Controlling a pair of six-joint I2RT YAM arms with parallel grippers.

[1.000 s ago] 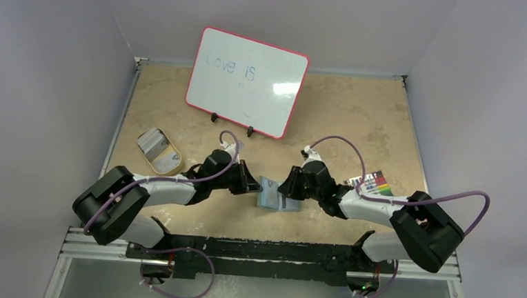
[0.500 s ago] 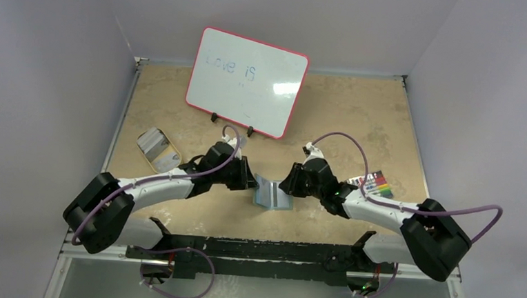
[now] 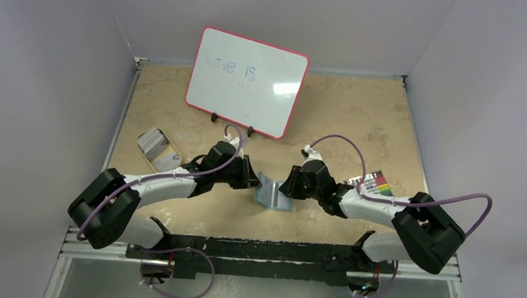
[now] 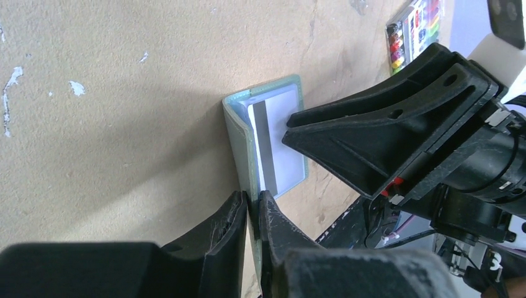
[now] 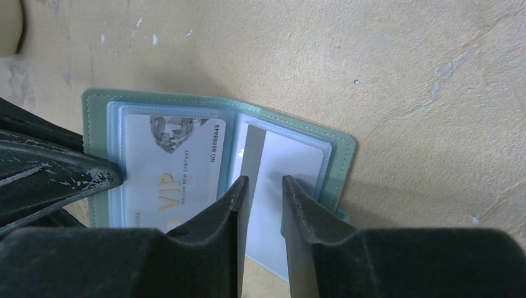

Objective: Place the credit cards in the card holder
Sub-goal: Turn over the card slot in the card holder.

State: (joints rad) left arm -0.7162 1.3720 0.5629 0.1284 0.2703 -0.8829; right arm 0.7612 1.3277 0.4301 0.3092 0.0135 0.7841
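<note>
The sage-green card holder (image 3: 272, 193) lies open on the table between both arms. My left gripper (image 4: 253, 202) is shut on its left flap (image 4: 237, 139) and holds that flap upright. A whitish VIP credit card (image 5: 167, 167) sits in the left pocket. A pale credit card with a dark stripe (image 5: 282, 164) lies in the right pocket, and its near end sticks out. My right gripper (image 5: 263, 183) hovers just over that striped card, its jaws a little apart with nothing between them. From the left wrist view, one right finger (image 4: 372, 143) reaches over the striped card (image 4: 280, 146).
A pink-framed whiteboard (image 3: 246, 81) stands on its stand at the back. An open oval tin (image 3: 158, 149) with pale cards inside lies at the left. A pack of coloured markers (image 3: 376, 183) lies at the right, behind the right arm.
The holder's left flap has come up from partly raised to upright in the left gripper, whose arm barely moved. The right gripper stayed over the striped card.
</note>
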